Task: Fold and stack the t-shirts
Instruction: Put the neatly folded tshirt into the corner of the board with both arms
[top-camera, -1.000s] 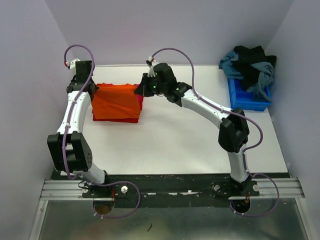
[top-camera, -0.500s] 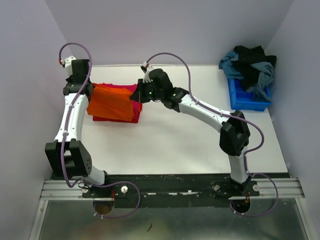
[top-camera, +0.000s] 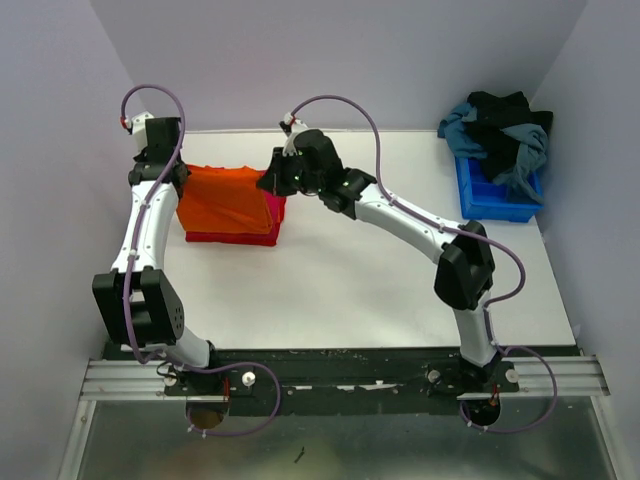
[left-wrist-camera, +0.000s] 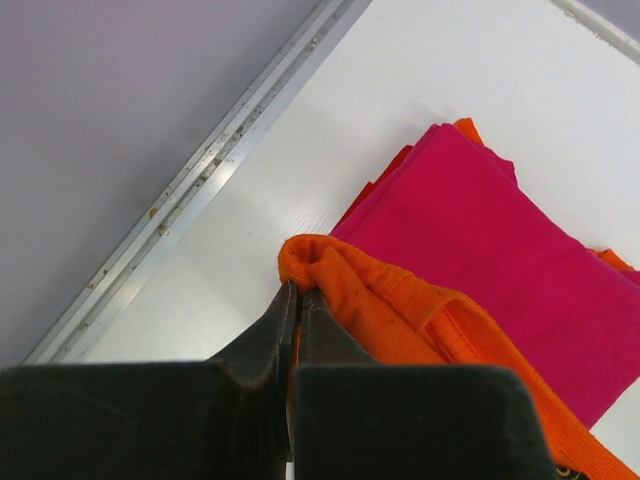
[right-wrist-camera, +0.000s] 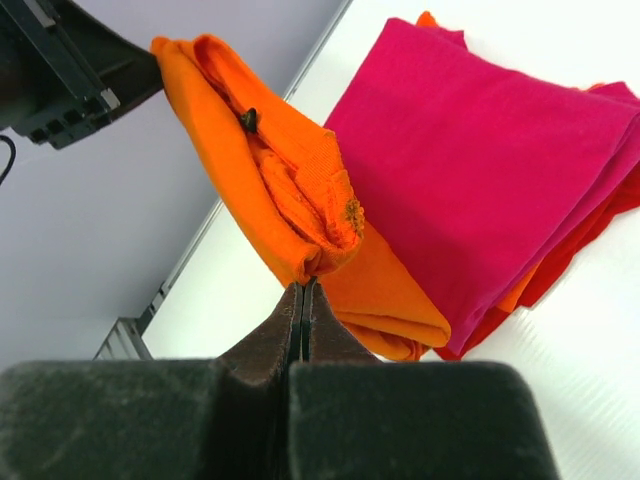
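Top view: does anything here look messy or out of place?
The clothes in the blue bin are heaped unfolded, spilling over its rim. The orange shirt is pinched, bunched, between the left gripper and right gripper above the pink shirt.

This was a robotics lab cell: a white desk (top-camera: 350, 280) boxed in by plain lavender walls (top-camera: 330, 60), two arms (top-camera: 410, 220) bolted to an aluminium rail (top-camera: 340, 379), and a blue bin (top-camera: 482, 200) of clothes (top-camera: 500, 130).
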